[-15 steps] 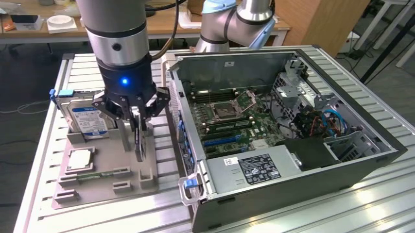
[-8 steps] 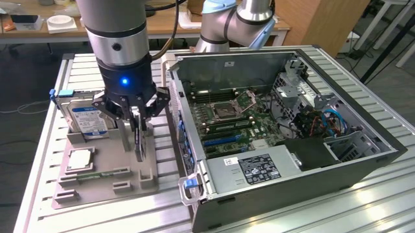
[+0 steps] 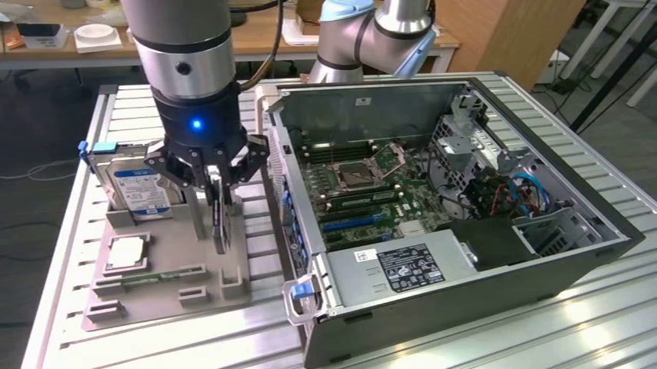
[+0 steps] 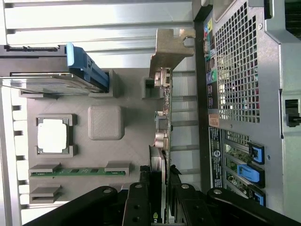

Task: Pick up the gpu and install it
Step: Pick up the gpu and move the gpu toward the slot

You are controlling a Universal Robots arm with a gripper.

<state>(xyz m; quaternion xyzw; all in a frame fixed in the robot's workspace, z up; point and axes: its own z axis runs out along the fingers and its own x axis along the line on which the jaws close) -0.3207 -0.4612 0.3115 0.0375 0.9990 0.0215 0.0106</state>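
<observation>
Gripper (image 4: 160, 175) tight around edge-on gpu (image 4: 161, 123), grasped end behind fingers (image 4: 140, 200).

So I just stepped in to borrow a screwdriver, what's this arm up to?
The arm's gripper appears closed on the gpu, which hangs on edge above the grey fixture tray, beside the hard drive. The card has left the tray. The open computer case sits next to the tray, on the exterior view's right, with its motherboard exposed.
</observation>
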